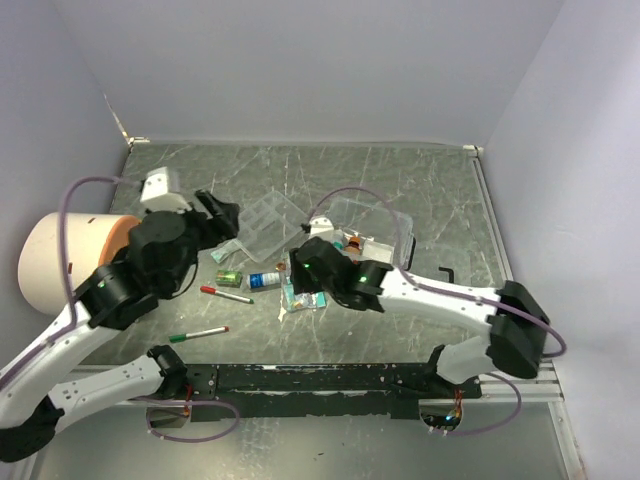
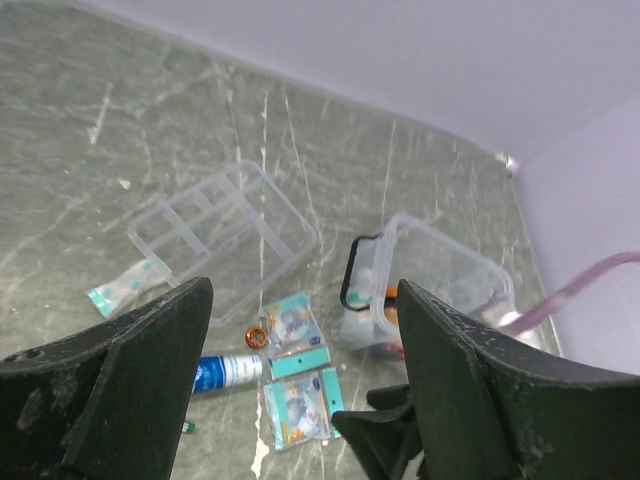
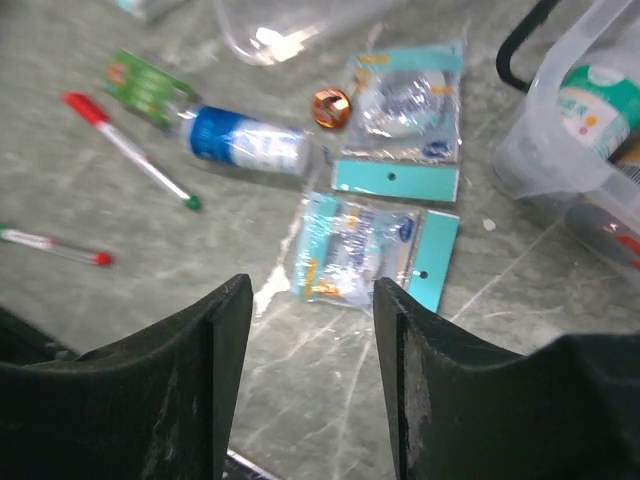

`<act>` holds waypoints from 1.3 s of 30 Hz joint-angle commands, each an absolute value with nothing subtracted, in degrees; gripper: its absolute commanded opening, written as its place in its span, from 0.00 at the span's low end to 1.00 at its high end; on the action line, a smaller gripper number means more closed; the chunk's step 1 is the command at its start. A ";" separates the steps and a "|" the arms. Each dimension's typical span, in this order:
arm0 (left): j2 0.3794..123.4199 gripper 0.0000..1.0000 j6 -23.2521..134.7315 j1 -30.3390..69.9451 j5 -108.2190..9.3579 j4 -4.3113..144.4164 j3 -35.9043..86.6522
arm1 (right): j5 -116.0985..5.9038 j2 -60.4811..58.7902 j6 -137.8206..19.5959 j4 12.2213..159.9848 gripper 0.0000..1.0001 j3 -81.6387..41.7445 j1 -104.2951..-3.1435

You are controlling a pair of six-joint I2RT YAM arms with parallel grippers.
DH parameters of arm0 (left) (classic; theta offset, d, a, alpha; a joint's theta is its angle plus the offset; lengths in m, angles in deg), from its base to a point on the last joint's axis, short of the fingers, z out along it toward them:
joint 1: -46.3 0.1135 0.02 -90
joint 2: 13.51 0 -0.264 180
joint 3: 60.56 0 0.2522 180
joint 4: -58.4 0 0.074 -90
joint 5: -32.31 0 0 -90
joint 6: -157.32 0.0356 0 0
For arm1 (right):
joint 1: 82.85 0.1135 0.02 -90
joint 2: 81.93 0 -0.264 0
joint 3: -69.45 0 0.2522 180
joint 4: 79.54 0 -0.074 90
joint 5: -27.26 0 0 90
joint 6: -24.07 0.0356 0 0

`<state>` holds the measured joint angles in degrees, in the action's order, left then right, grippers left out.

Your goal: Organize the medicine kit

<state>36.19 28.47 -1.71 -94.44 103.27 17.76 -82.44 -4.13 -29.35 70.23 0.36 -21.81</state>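
My left gripper (image 1: 218, 214) is open and empty, held above the table left of a clear divided organizer tray (image 1: 265, 222); in its wrist view (image 2: 303, 292) the tray (image 2: 225, 235) lies ahead. My right gripper (image 1: 303, 266) is open and empty, hovering (image 3: 312, 290) just short of two teal plastic packets (image 3: 360, 245) (image 3: 405, 100). The clear medicine box (image 1: 385, 228) with a black handle holds a few items (image 3: 590, 100). A blue-and-white tube (image 3: 245, 140), an orange ring (image 3: 330, 105), a green packet (image 3: 150, 85) and a teal sachet (image 2: 125, 288) lie loose.
Two red-and-green pens lie on the table (image 1: 225, 294) (image 1: 198, 334). A large white and orange cylinder (image 1: 60, 258) stands at the left edge. White walls close the back and sides. A black rail (image 1: 320, 378) runs along the near edge.
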 commanded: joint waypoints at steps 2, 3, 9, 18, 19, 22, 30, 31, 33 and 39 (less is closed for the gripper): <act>31.38 0.85 28.94 -1.41 -103.15 102.12 13.83 | -87.42 7.00 -27.19 67.99 0.48 -4.70 -20.48; 30.88 0.86 29.07 -1.42 -103.52 102.26 13.32 | -88.74 9.38 -25.40 65.54 0.47 -6.18 -20.29; 30.39 0.86 30.20 -1.42 -102.70 102.61 12.18 | -90.60 18.38 -20.45 57.12 0.41 -11.08 -20.18; 29.67 0.86 32.16 -1.42 -101.39 100.56 11.58 | -89.62 23.44 -19.52 56.16 0.34 -12.14 -20.19; 29.59 0.86 32.16 -1.42 -101.30 100.59 11.50 | -89.25 23.98 -19.68 56.39 0.34 -12.19 -20.30; 29.39 0.86 32.15 -1.36 -101.29 100.49 11.15 | -88.60 25.43 -20.56 57.32 0.34 -12.19 -20.61; 29.59 0.86 32.08 -1.42 -102.68 100.40 10.40 | -89.60 26.61 -19.27 56.78 0.16 -12.41 -21.79; 29.90 0.85 31.85 -1.41 -103.11 100.64 10.39 | -89.27 26.19 -19.46 57.50 0.13 -11.96 -21.84; 30.53 0.85 31.39 -1.40 -103.36 101.08 10.63 | -88.86 25.40 -19.61 58.56 0.07 -11.33 -21.89; 30.59 0.84 30.50 -1.35 -104.10 101.87 10.46 | -90.13 20.77 -19.46 59.82 0.00 -10.36 -21.90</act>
<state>31.22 31.18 -1.62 -102.07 102.26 10.77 -88.26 24.51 -20.19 58.80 -11.93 -21.55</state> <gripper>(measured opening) 0.847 0.029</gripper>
